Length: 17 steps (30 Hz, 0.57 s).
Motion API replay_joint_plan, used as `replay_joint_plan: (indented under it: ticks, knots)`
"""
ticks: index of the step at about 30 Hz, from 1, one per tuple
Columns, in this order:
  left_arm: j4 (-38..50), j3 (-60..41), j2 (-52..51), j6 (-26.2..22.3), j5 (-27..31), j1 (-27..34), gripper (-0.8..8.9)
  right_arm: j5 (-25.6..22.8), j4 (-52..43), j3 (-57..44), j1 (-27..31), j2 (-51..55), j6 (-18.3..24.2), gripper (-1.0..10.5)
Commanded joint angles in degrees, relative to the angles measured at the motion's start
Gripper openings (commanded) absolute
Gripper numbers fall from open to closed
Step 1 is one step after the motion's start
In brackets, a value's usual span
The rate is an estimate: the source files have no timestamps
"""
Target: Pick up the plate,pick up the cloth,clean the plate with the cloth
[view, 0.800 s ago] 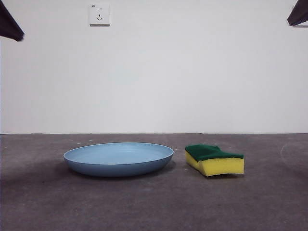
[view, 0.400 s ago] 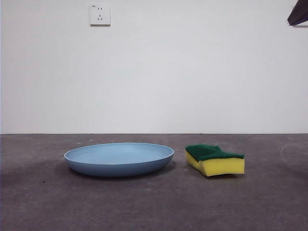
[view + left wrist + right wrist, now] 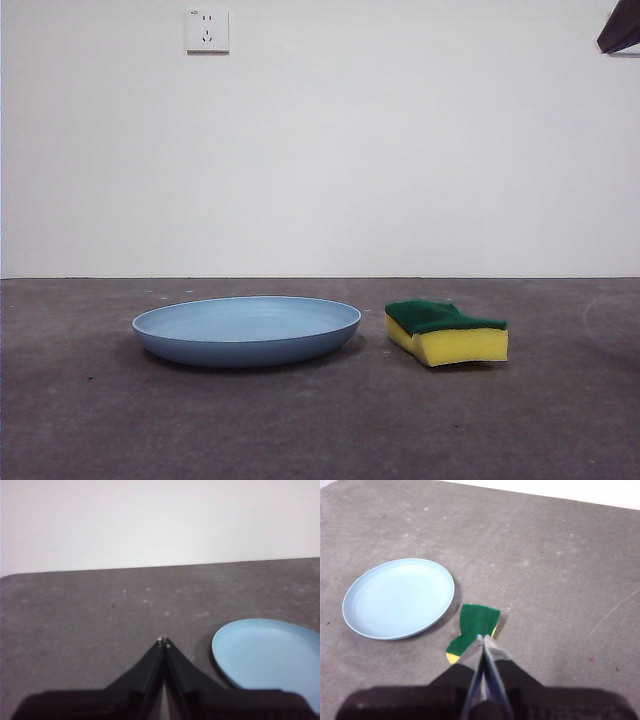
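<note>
Resting flat on the desk point(image 3: 90, 420): plate point(image 3: 247, 330), with sponge point(image 3: 446, 332) just beside it, green face up. Hovering off to the right of the sponge, clenched and empty: right hand point(image 3: 484, 639). Nearer the plate, likewise clenched: left hand point(image 3: 164, 642).

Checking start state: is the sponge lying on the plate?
No. In the right wrist view the sponge lies on the table beside the plate, apart from its rim.
</note>
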State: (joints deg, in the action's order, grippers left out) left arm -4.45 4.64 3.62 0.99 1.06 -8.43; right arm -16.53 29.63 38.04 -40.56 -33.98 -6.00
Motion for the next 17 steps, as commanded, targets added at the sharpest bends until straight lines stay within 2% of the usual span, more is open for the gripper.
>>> replay_joint_plan:
  ticks: [1, 11, 17]
  knots:
    - [0.3, -2.2, -1.9, -0.8, -0.1, 0.7, -0.03, -0.2, -0.4, -0.3, -0.1, 0.1, 0.1, 0.0]
    - [-5.9, -4.4, -3.5, -1.5, 0.3, 1.5, -0.03, -0.2, -0.4, -0.3, -0.1, 0.1, 0.1, 0.0]
    - [-5.9, -4.4, -3.5, -1.2, 0.2, 1.4, -0.03, -0.3, -0.4, -0.3, -0.1, 0.1, 0.1, 0.0]
